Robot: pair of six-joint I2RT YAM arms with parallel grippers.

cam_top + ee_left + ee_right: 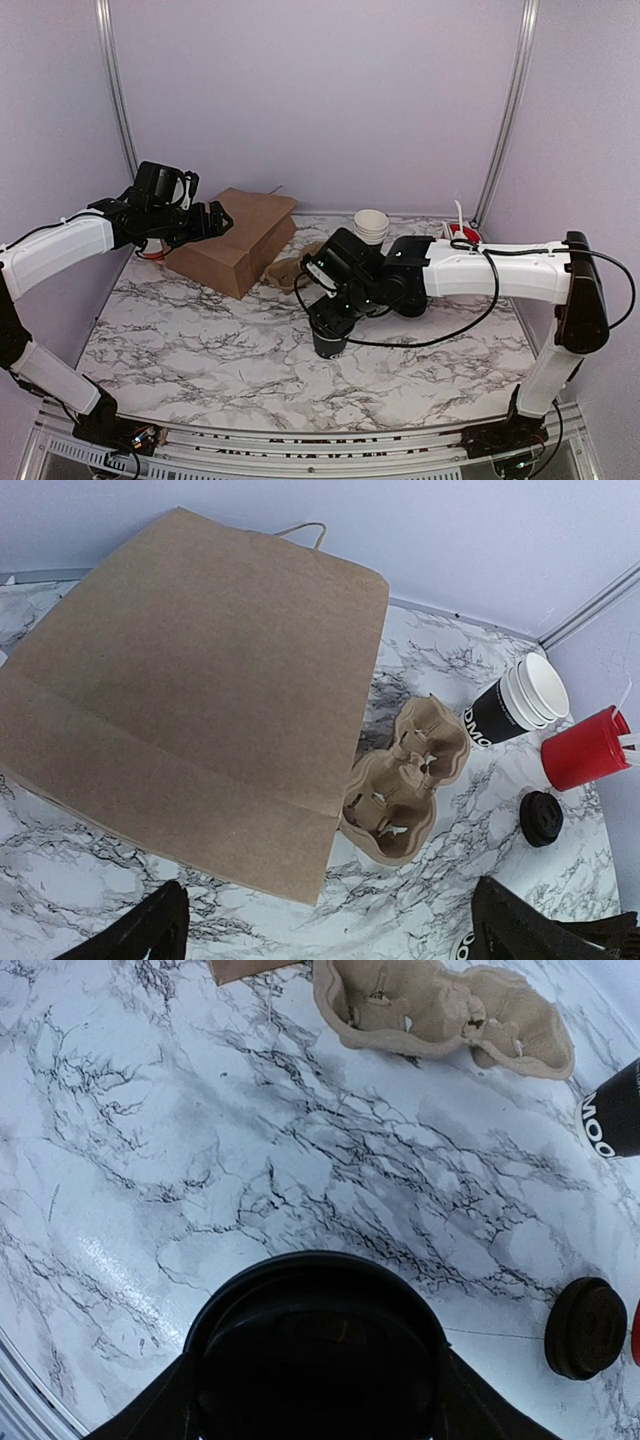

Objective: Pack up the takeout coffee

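Coffee (315,1345): lidded black cup, mid-table, nearest the arm bases, pinched between the fingers of the right gripper (332,318); contact with the marble table (180,340) cannot be told. Cardboard carrier (285,270): behind it, against the bag. Brown paper bag (235,240): on its side, far left; left gripper (208,220) over its left end, spread wide, empty. Lid pile (585,1327), cup stack (371,225), red holder (465,235): far right.

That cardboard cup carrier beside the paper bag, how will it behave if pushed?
The cup carrier looks like thin moulded pulp, so probably light and apt to slide on the glossy marble table. Its pockets may flex if squeezed.
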